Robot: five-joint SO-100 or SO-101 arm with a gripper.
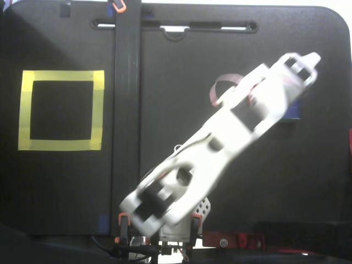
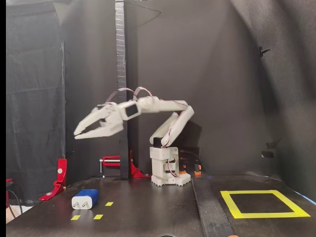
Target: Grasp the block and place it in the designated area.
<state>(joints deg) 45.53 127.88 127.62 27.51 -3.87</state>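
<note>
The white arm (image 2: 163,116) reaches out from its base (image 2: 165,170) at the back of the desk (image 2: 148,207), with its hand (image 2: 79,134) raised high in the air and holding nothing. In a fixed view from the front, the two fingers are together at the tips, so the hand is shut. The blue block (image 2: 85,199) lies on the desk near the front left corner, well below the hand and apart from it, beside small yellow markers (image 2: 98,216). The yellow-taped square (image 2: 264,203) sits near the front right corner, well apart from the block. From above, the hand (image 1: 305,63) is blurred, and a blue patch at its edge (image 1: 294,110) is probably the block.
</note>
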